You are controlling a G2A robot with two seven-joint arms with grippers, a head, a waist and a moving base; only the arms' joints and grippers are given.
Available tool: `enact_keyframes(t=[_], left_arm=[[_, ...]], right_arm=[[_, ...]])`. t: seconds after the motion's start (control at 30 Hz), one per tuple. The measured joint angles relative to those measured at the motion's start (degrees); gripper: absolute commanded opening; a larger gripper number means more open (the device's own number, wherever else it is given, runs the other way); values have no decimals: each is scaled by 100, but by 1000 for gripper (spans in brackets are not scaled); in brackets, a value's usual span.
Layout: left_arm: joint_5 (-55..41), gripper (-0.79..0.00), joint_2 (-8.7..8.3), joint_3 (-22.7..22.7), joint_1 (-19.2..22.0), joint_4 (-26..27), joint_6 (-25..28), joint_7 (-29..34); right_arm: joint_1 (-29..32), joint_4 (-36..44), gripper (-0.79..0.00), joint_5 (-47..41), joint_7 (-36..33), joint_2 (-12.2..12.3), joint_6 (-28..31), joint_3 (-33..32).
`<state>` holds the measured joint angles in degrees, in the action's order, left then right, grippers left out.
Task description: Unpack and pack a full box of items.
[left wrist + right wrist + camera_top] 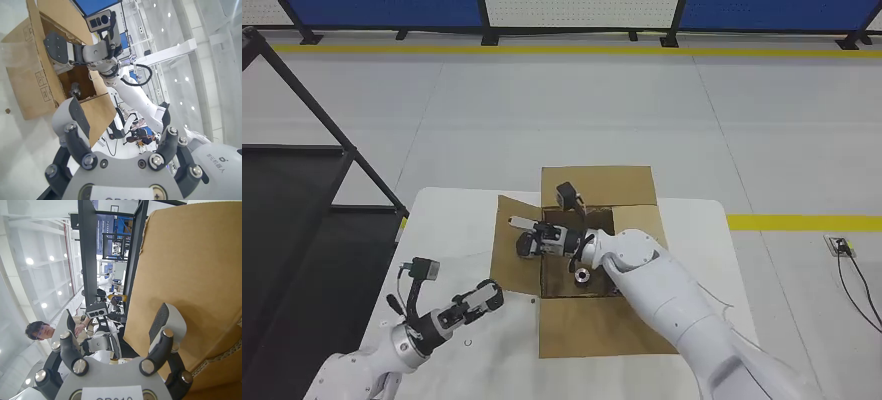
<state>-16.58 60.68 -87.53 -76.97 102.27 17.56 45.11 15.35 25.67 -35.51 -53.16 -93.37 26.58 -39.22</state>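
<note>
Unpacking seems under way. The box (597, 185) sits open on the worktop (447, 225), against its far edge, with an item (583, 275) inside. The right hand (523, 237), open and empty, is at the box's left flap. The left hand (487, 295), also open, is toward the near-left corner. The next move calls for dipping in and gripping the item.

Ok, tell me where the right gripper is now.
In the top view, the right gripper is open at the side flap of the cardboard box, the flap nearest the left gripper.
</note>
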Motion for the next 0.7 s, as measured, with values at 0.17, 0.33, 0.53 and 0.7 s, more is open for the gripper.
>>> enact_keyframes(t=[0.17,0.33,0.53,0.7], left_arm=[[0,0,30,267,351,-453,-91,-73],[37,0,37,366,468,-676,-92,-65],[39,0,33,367,445,-758,-99,-83],[91,0,32,411,461,-856,-177,-96]], right_arm=[[-59,-221,0,-82,-219,-89,127,-68],[-131,-363,0,-177,-433,-108,335,-213],[-225,-371,0,-350,-741,47,926,-585],[-124,-193,0,-530,-1057,298,1372,-1009]])
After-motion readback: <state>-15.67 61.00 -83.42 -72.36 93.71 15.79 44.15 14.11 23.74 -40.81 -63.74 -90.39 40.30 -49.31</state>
